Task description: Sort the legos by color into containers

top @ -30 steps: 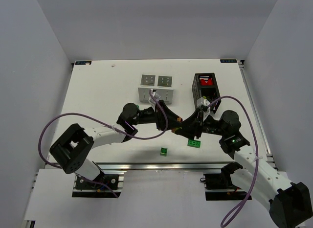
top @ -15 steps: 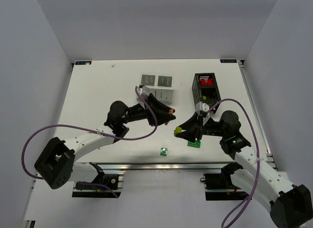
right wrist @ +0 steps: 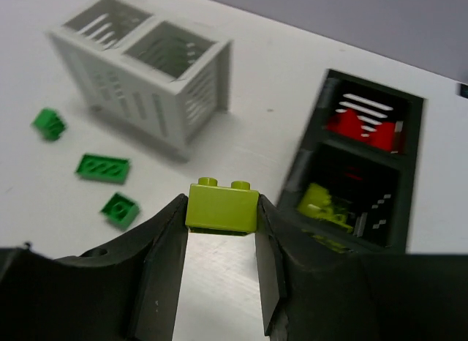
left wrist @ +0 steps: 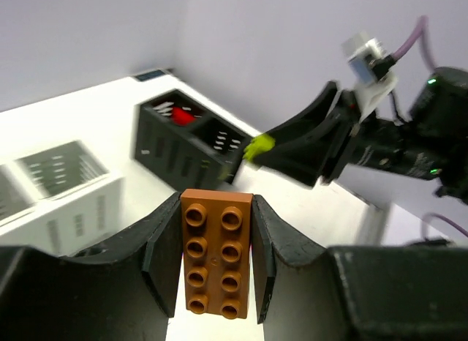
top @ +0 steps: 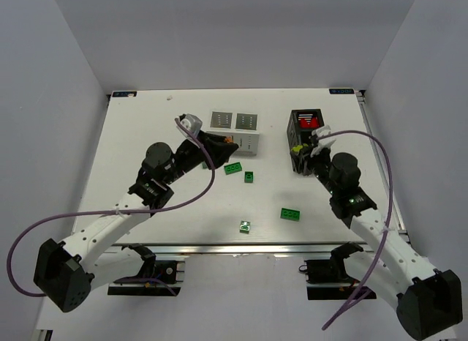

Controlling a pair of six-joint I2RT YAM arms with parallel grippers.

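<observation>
Left claw clamps orange-brown eight-stud lego; right claw, yellow-green two-stud lego

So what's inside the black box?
In the black box, red bricks sit in the far compartment, yellow-green bricks in the near one. Its walls and shadow hide how many.

Two containers are counted: one white box and one black box. Five dark green bricks are seen on the tabletop. One orange brick and one yellow-green brick are held above it.
</observation>
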